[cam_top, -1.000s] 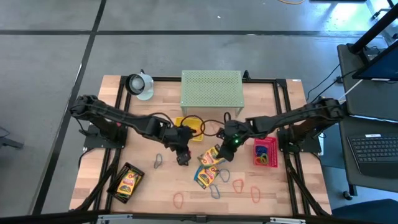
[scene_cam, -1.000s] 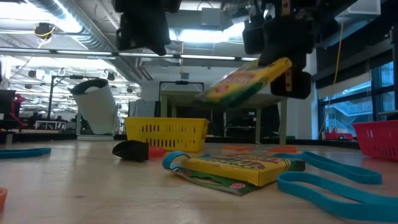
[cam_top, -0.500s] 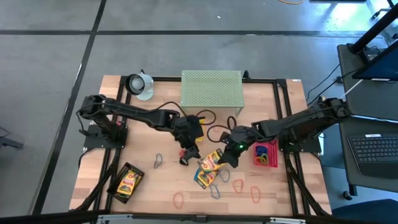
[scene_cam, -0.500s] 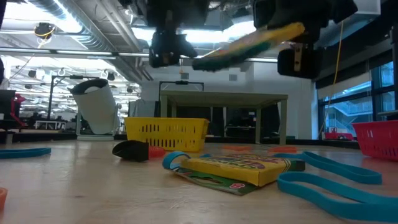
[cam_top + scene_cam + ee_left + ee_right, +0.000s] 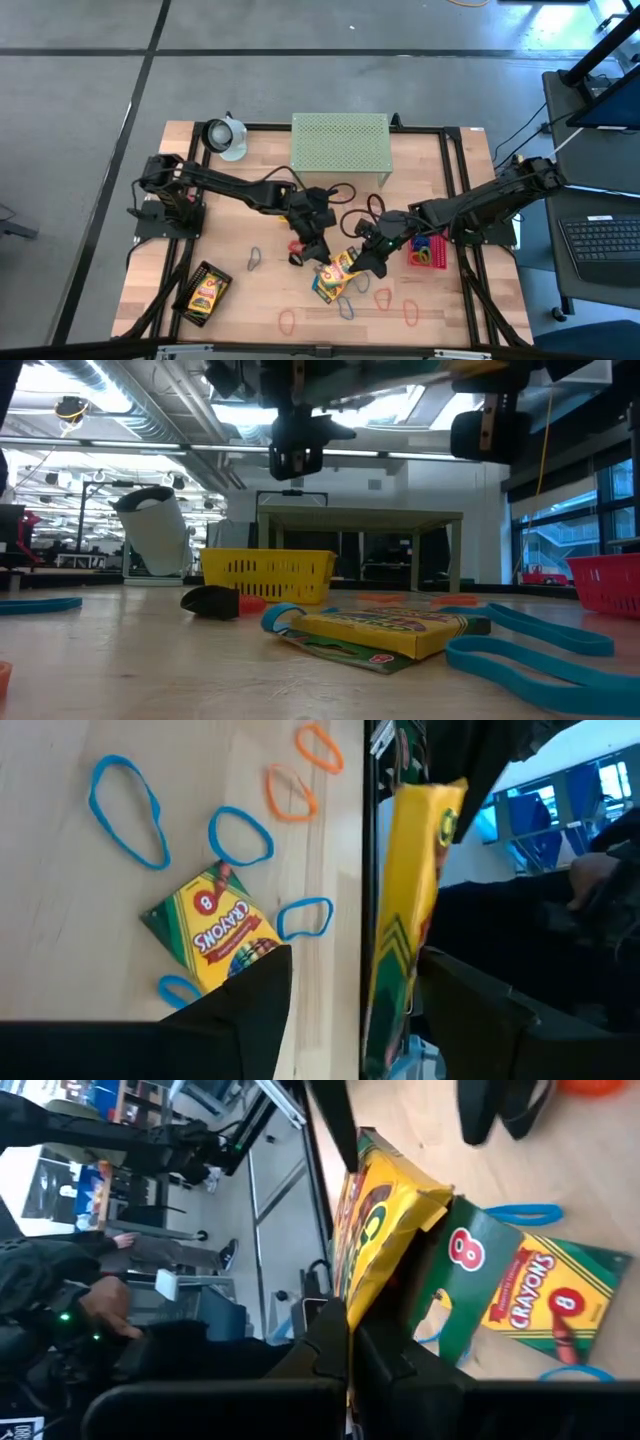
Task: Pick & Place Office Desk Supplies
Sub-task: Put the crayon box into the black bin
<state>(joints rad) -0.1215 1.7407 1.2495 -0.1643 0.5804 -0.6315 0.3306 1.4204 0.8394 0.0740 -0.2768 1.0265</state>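
The right gripper [image 5: 368, 256] has lifted its yellow crayon box [image 5: 385, 1220] higher over the last second: in the low view the box has climbed from mid-frame to the very top edge, and from above the gripper has drifted toward the near side of the table and now hangs over the middle of it, beside the second crayon box [image 5: 331, 283], which lies flat on the wood. The fingers are clamped on one end of the held box, which hangs edge-on. Meanwhile the left gripper [image 5: 313, 243] has swung in from the left and now sits just beside the raised box — its wrist camera sees the yellow edge [image 5: 405, 910] right ahead. Whether its fingers are spread or closed I cannot tell. This looks like the carry stage, or perhaps a handover between arms; the box has not yet reached any tray.

The flat box reads "CRAYONS" with a white "8" [image 5: 530, 1295], and the same words show in the left wrist view [image 5: 215, 928]. Blue loops [image 5: 241, 835] and orange loops [image 5: 290, 795] lie scattered around it — still to be sorted.
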